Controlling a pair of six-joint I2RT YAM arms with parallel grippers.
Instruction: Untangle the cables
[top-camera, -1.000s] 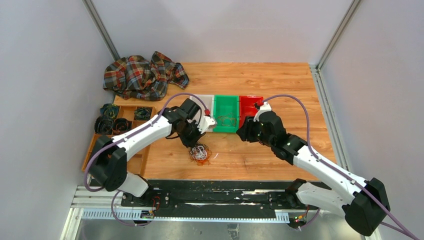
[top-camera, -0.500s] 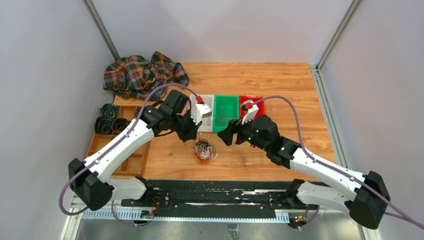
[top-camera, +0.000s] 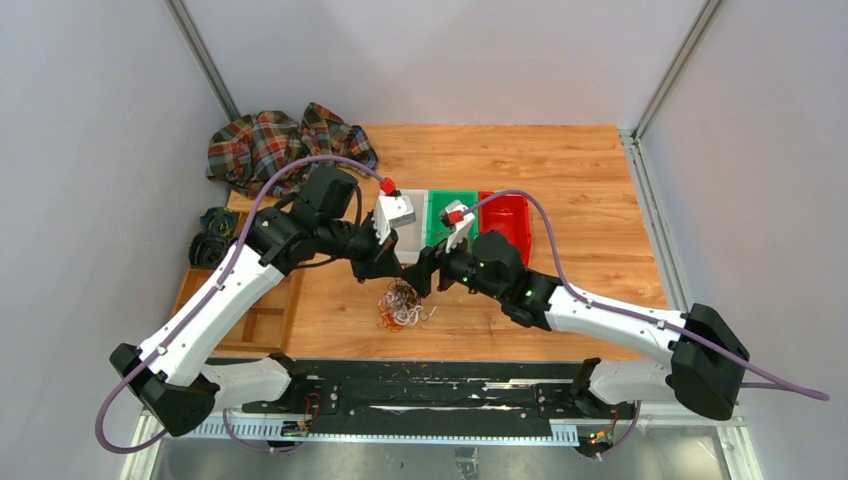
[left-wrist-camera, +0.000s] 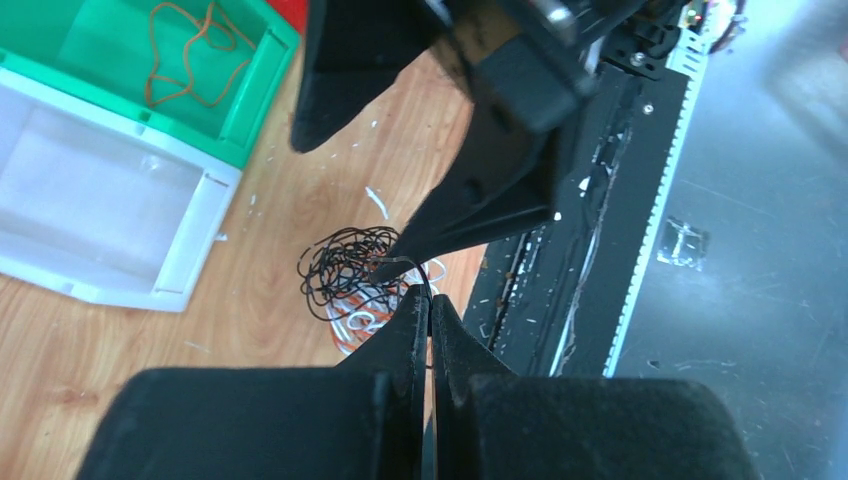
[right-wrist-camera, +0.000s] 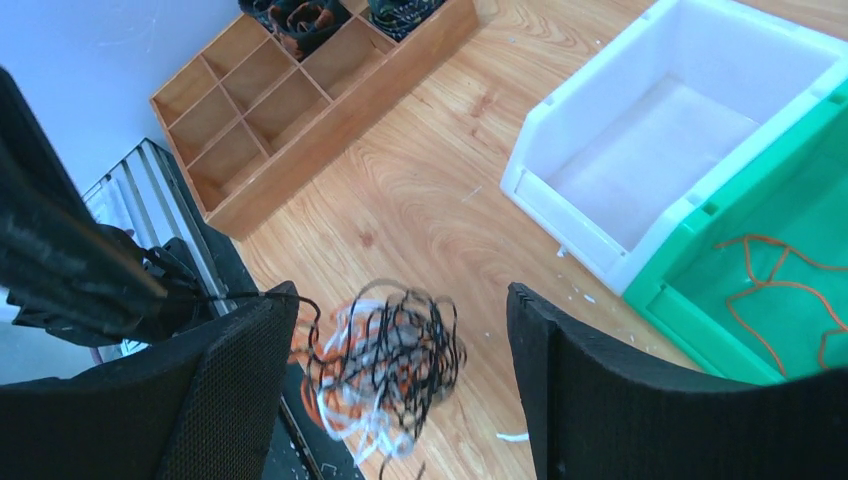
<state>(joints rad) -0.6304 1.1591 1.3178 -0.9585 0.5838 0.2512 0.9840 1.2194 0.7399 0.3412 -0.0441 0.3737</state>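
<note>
The cables (top-camera: 398, 305) are a small tangled bundle of black, white and orange wires hanging above the wooden table near its front edge. My left gripper (top-camera: 372, 268) is just above and behind the bundle. In the left wrist view it (left-wrist-camera: 430, 298) is shut on one black wire leading out of the bundle (left-wrist-camera: 350, 285). My right gripper (top-camera: 425, 283) is to the right of the bundle, open. In the right wrist view it (right-wrist-camera: 400, 292) straddles the blurred bundle (right-wrist-camera: 385, 365) without touching it.
White bin (top-camera: 412, 228), green bin (top-camera: 445, 210) holding an orange wire (left-wrist-camera: 190, 60), and red bin (top-camera: 508, 215) stand behind the grippers. A wooden compartment tray (top-camera: 250, 315) with dark coils (top-camera: 210, 245) is at the left. A plaid cloth (top-camera: 285, 150) lies at the back left.
My right gripper has moved left from the bins to straddle the bundle. My left arm has risen.
</note>
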